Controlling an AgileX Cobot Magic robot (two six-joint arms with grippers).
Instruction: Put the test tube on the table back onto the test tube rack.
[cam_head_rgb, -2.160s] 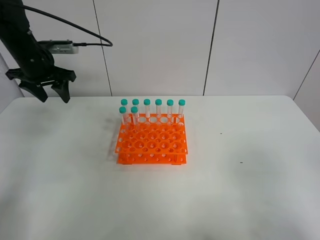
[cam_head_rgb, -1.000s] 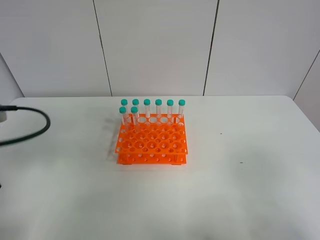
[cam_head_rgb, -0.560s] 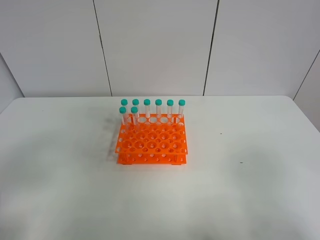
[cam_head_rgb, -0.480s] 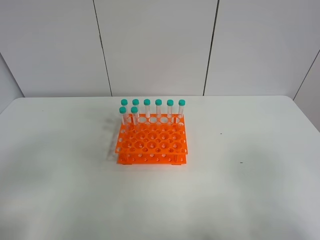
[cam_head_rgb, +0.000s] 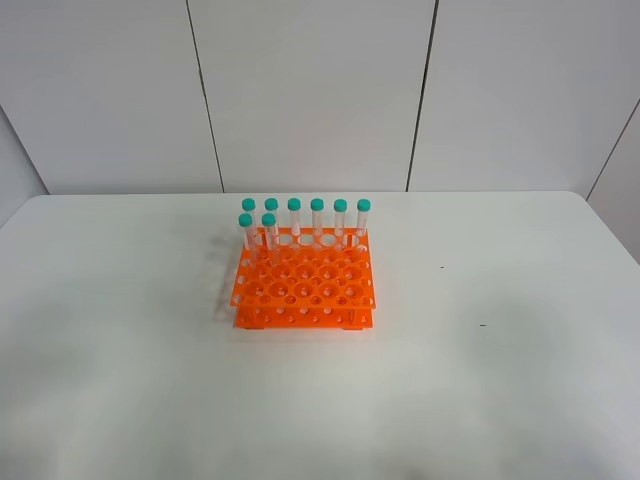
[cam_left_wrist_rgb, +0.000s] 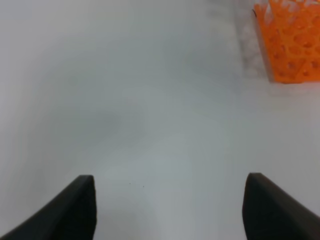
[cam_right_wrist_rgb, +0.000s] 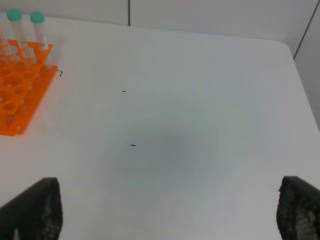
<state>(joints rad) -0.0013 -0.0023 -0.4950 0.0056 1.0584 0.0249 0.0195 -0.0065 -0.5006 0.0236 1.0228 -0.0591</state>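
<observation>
Standing upright in the orange test tube rack (cam_head_rgb: 303, 279) are eight teal-capped tubes (cam_head_rgb: 294, 221); none lies on the table (cam_head_rgb: 500, 380). Both tools, left (cam_left_wrist_rgb: 170, 207) and right (cam_right_wrist_rgb: 170, 215), are spread empty; retreat clear of the rack.

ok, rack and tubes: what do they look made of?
Test tube rack: likely moulded plastic, bright uniform orange, thin perforated tiers, slight sheen. Tubes: clear bodies, probably plastic, glass not ruled out; opaque teal caps look like matte plastic.
</observation>
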